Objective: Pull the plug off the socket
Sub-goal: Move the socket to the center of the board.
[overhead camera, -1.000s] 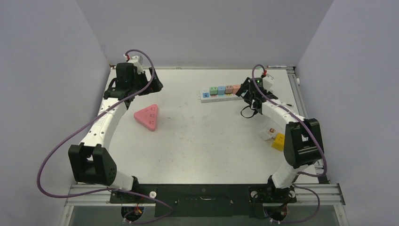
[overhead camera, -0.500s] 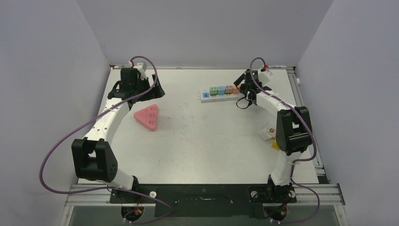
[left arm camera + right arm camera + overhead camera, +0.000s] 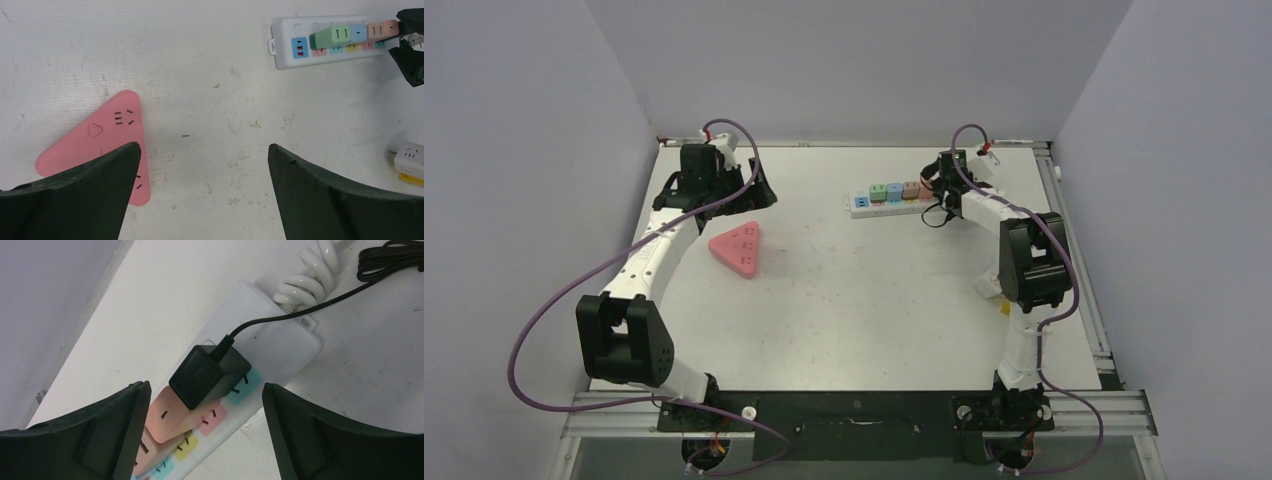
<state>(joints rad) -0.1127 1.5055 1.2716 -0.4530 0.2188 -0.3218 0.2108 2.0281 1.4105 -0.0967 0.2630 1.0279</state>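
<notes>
Plug (image 3: 207,375) and strip (image 3: 280,340) sit at the far right of the table (image 3: 874,300), and the right claw (image 3: 205,386) reaches over them at a slant. Its jaws stand apart, one on each side of the plug with a gap showing on both, so nothing is gripped yet. I'd say it is lined up this way so it can close across the plug's sides and lift it clear.

The plug is a small matt black block with rounded edges, seated in the last outlet of the strip, at the end where the cables leave. It seems to lean a little, though the slanted wrist view may account for that. A thin black cord (image 3: 310,307) leaves the plug and runs off past the strip's end, beside a white coiled cable (image 3: 305,275). A salmon adapter (image 3: 170,420) stands just beside the plug, touching or nearly so, with more coloured ones further along. That leaves little room for a finger on that side.

The left claw (image 3: 203,149) hangs wide open, holding nothing, at the far left above the table, near a pink triangular socket (image 3: 95,145). It is well apart from the strip, so nothing pins the strip down. I reckon the strip may lift with the plug.
</notes>
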